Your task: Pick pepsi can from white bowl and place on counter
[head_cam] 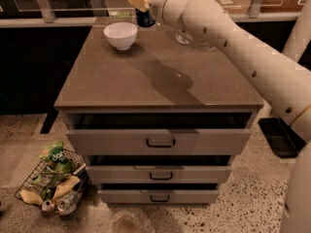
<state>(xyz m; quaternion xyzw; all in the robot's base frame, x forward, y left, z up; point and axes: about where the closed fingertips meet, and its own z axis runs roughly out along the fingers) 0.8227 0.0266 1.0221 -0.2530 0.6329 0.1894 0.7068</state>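
A grey-brown desk [160, 81] with three drawers is filling the frame. At the top centre, the gripper [141, 1] is clamping the pepsi can [145, 18], holding it just right of the empty white bowl [120, 34]. In my judgement it should be lowering the can straight down, clear of the bowl, and releasing only once the base is sitting flat. The can is showing a blue side only, with no readable lettering.
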